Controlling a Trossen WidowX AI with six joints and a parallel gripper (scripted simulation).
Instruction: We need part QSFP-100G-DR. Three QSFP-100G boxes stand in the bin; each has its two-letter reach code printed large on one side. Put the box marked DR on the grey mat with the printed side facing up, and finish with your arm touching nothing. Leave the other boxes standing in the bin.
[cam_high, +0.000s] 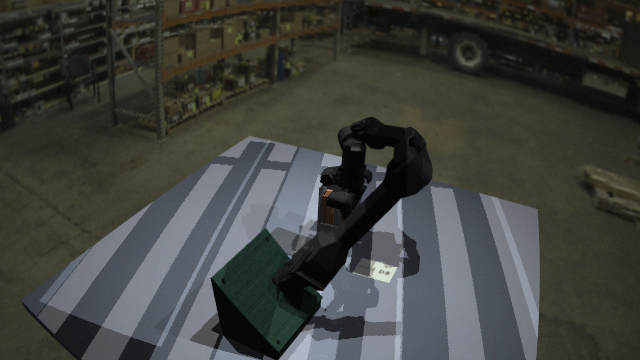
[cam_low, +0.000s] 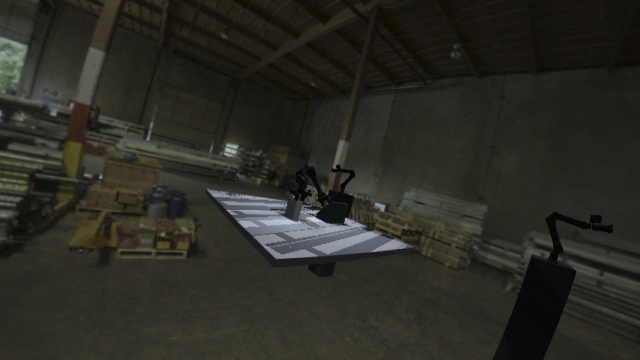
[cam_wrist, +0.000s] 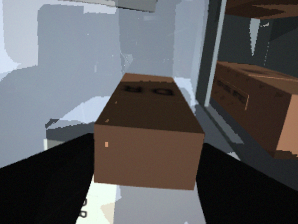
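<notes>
In the wrist view, a brown box (cam_wrist: 149, 157) with dark letters that read DR, upside down, on its upper face fills the space between the fingers. My gripper (cam_wrist: 147, 148) (cam_high: 341, 200) has a finger against each side of it and is shut on it. What lies under the box is hidden. Another brown box (cam_wrist: 255, 102) stands to the right behind a dark bin wall (cam_wrist: 212, 55), with part of a further brown box (cam_wrist: 265, 9) above it. The grey bin (cam_low: 293, 210) shows small in the exterior view. I cannot make out the grey mat.
A pale card (cam_high: 385, 266) (cam_wrist: 100, 205) marked DR lies on the striped table (cam_high: 465, 260), lower left of the held box in the wrist view. A dark green wedge-shaped block (cam_high: 260, 285) stands near the arm's base. Patchy shadows cross the table.
</notes>
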